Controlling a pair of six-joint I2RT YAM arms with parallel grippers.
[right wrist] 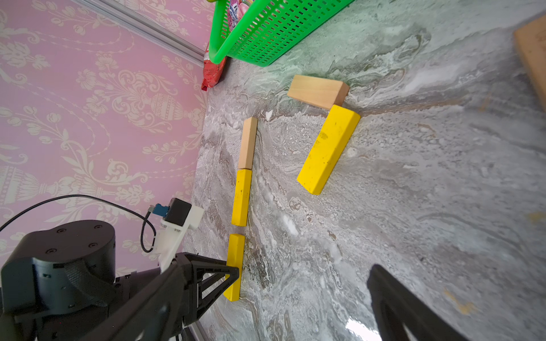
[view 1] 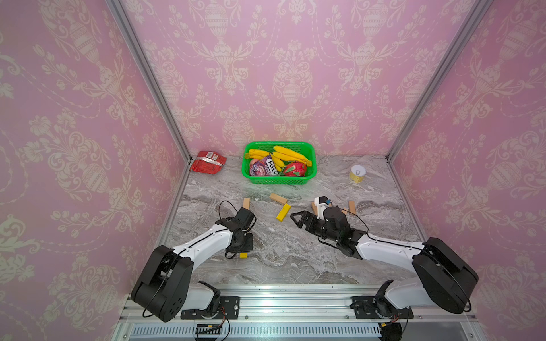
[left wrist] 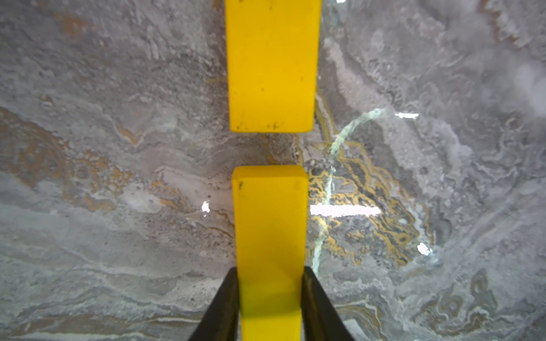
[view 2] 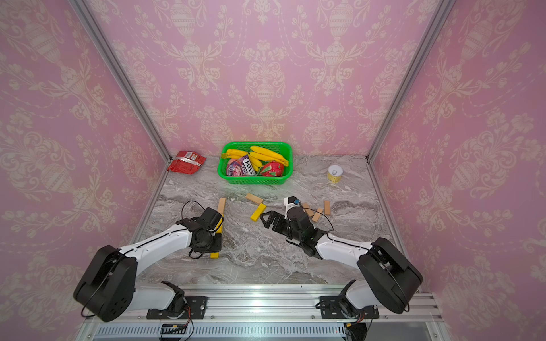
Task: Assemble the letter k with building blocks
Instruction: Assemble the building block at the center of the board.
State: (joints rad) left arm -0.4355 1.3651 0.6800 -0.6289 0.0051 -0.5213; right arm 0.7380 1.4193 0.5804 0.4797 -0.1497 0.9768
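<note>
1. The left gripper [left wrist: 270,268] pinches the held yellow block [left wrist: 270,221] by its long sides around the middle, both jaws pressed flat against it. The block sits low over the marble table [left wrist: 118,177]; I cannot tell whether it rests on the surface.
2. The right gripper [view 1: 296,221] is spread wide and carries nothing. It hovers just beside the slanted yellow block [view 1: 283,212].
3. The stem of the letter k [right wrist: 243,189] runs in one line. The wood stem block [right wrist: 248,143] touches the middle yellow block [right wrist: 241,206] end to end; then comes a narrow gap, then the held yellow block.
4. The step in hand looks like seating the third stem piece, so the stem is nearly done but not yet closed up.
5. The slanted yellow block and the slanted wood block [right wrist: 317,91] touch at one corner and make an angle. Both lie apart from the stem, the wood one nearer the green basket [right wrist: 266,35].
6. The next move calls for sliding the held yellow block along its own length until its end meets the middle yellow block. It should stay square to the line, then the jaws should part and lift straight up so nothing skews.
7. After that the two slanted pieces probably need shifting so that their meeting corner reaches the stem's middle; the spread right gripper is well placed for this.
8. Loose wood blocks [view 2: 327,207] lie beside the right arm, partly hidden by it, likely stock for a second letter
</note>
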